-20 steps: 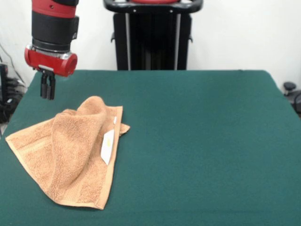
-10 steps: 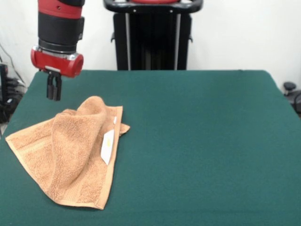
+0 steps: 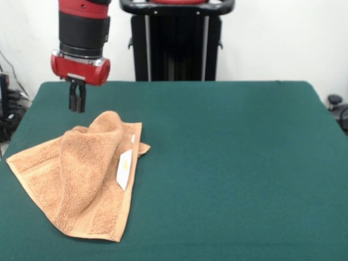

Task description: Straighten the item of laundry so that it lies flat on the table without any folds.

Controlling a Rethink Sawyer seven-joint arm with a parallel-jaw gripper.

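One view: the front camera is all we have, looking across the big rectangular dark green felt-topped table (image 3: pixel 228 163).
Towel: the small orange-tan terry hand towel (image 3: pixel 81 179) sits at the picture's left on the green felt, its left corner reaching right to the table's edge there.
Towel shape: far from flat! It's doubled over itself, with a rounded hump of cloth rising at its far end and a long soft ridge running down the middle.
Towel edges: a woven border band runs along the right-hand side and round the near corner, which points towards the camera.
Label: a white tag (image 3: pixel 124 168) lies on the right border, face up, roughly halfway along that edge.
Flap: a little tongue of terry pokes out to the right, just beyond the label, lying on the felt.
Arm: the red and black arm (image 3: pixel 83 32) drops in from the top left, its red collar sitting just above the tool.
Gripper: the black gripper (image 3: pixel 76 98) hangs over the far left of the table, beyond the towel's hump and a touch to its left.
Gripper state: the two dark fingers are pressed together with no gap showing, and there's nothing between them.
Contact: gripper and towel are apart, green felt visible between them.
Background: a black upright pedestal (image 3: pixel 176 41) against a white wall.
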